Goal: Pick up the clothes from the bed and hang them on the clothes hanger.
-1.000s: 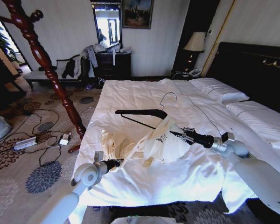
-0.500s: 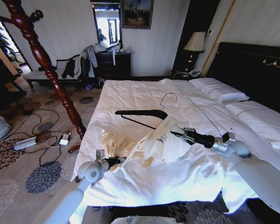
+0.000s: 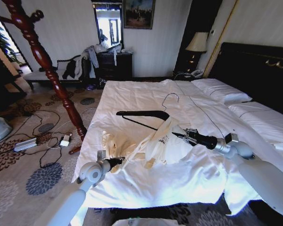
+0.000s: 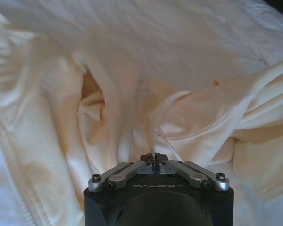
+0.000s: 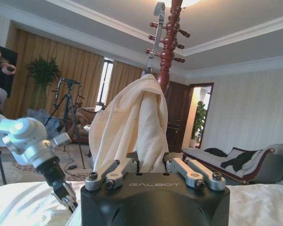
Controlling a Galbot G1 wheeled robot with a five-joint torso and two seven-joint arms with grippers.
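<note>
The clothes (image 3: 146, 143), a cream long-sleeved shirt, lie crumpled on the white bed (image 3: 146, 89) near its foot. My right gripper (image 3: 175, 135) is shut on a fold of the clothes (image 5: 132, 122) and holds it raised off the duvet. The black clothes hanger (image 3: 141, 114) is held up off the bed with its right end inside the shirt; its silver hook (image 3: 170, 99) points up and rises above the held fabric as the hook (image 5: 153, 28). My left gripper (image 3: 120, 161) is at the shirt's near edge, and its fingertips (image 4: 152, 157) are shut on a thin hem of the clothes (image 4: 108, 108).
A tall red-brown coat stand (image 3: 42, 56) stands on the carpet left of the bed. Cables and a power strip (image 3: 37, 141) lie on the floor. A bench with dark garments (image 3: 75, 68) is at the far wall. The black headboard (image 3: 259, 70) is on the right.
My left arm has edged forward and a little right, bringing its gripper onto the shirt's near edge. The right gripper and the raised fold have stayed in place.
</note>
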